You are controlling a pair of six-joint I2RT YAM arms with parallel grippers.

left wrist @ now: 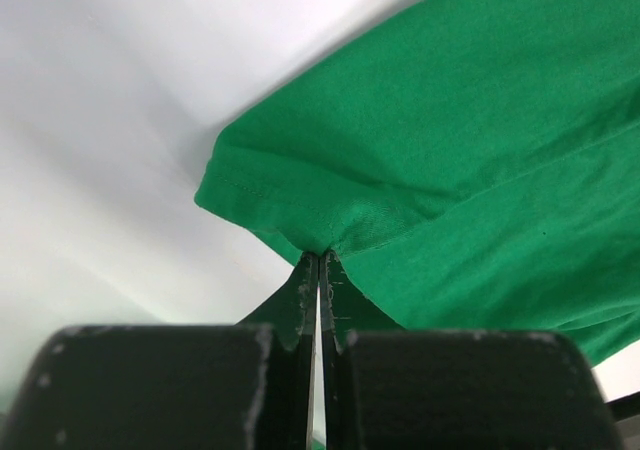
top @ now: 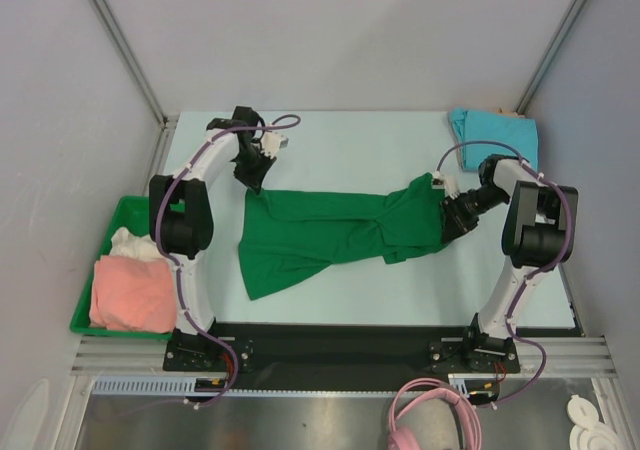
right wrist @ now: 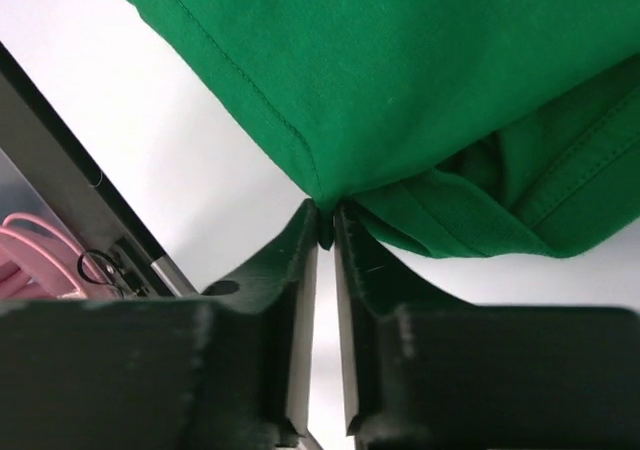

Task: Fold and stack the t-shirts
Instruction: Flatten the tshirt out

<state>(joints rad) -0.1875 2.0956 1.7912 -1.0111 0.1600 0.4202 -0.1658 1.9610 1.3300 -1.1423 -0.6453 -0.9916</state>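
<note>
the left tool (left wrist: pixel 318 260) is closed to a hairline gap on a stitched corner of the green t-shirt (left wrist: pixel 450 150), the cloth bunching into a small pucker right at the tips of the two dark fingers (left wrist: pixel 300 300). in the overhead view this left tool (top: pixel 252 182) sits at about 10 o'clock from the middle of the surface (top: pixel 380 140), pointing down at the shirt's left end. the right tool (right wrist: pixel 327 225) is likewise pinched narrow, gripping a hemmed edge of the green t-shirt (right wrist: pixel 400 90), with a folded, seamed lump of the same cloth hanging just at its 2 o'clock. from above, the right tool (top: pixel 447 215) lies at about 3 o'clock, touching the shirt's right end. between the two tools the green t-shirt (top: pixel 330 232) stretches across the middle of the surface, roughly along the 9-to-3 line, creased and gathered toward the right, with a broad flap spreading toward 7 o'clock; whether the held edge is clear of the surface i cannot tell. a teal t-shirt (top: pixel 495 130) lies folded in the far corner at about 1 o'clock, well apart from the green one. off the surface's left edge, at about 8 o'clock, a green bin (top: pixel 130 206) holds a pink garment (top: pixel 135 292) on its near side and a white garment (top: pixel 135 242) just beyond it, the two touching. a pair of pink headphones lies at 5 o'clock, past the arm bases, and the pink headphones (right wrist: pixel 35 255) also show at the left of the right wrist view.
</note>
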